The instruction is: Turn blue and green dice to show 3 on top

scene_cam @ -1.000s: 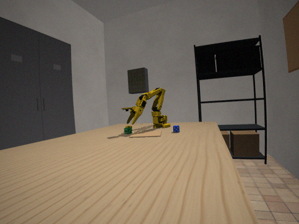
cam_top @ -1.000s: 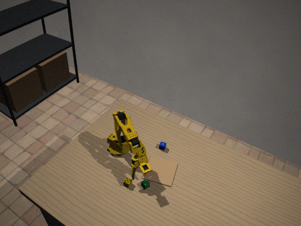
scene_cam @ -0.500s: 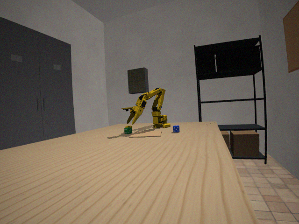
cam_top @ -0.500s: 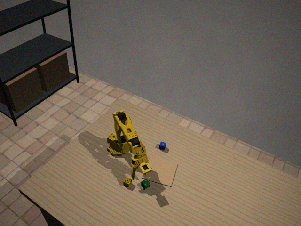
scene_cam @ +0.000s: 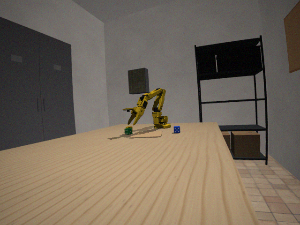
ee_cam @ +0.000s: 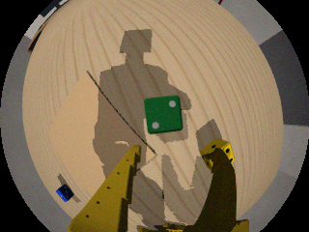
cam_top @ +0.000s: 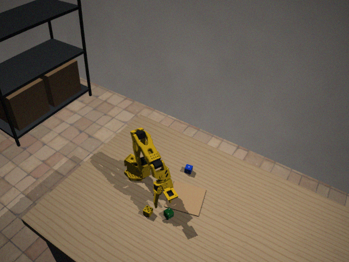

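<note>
Green is the colour to watch: the green die (cam_top: pixel 168 213) (scene_cam: pixel 128 131) (ee_cam: pixel 163 114) sits on the bench (cam_top: pixel 253 220) (scene_cam: pixel 145 181) (ee_cam: pixel 232 97), just off the mat (cam_top: pixel 194 197) (scene_cam: pixel 150 135) (ee_cam: pixel 72 126), on the side away from the bench's wall edge. You see two pips on its top, so it needs a quarter turn to bring up 3.

Your gripper (cam_top: pixel 162 204) (scene_cam: pixel 131 124) (ee_cam: pixel 179 149) hangs above the bench with its jaws parted partway and nothing between them. You appear to be lining up on the green die, ahead of a first grasp.

The blue die (cam_top: pixel 188 169) (scene_cam: pixel 176 129) (ee_cam: pixel 65 192) lies off the mat too, toward the bench's long wall edge. It seems to show 1, so it also wants a quarter roll. Neither die is finished, and I judge the task to be near its beginning.

For your next move, check which side of the green die carries 3, open wider if the die needs it, then lower the jaws around two opposite sides. Mind the yellow die (cam_top: pixel 148 210) (scene_cam: pixel 129 126) (ee_cam: pixel 219 143), close by toward the bench's left corner in the top view; the moving finger could knock it and change its face. When you carry green over, set it well inside the mat's border, leaving blue room.
</note>
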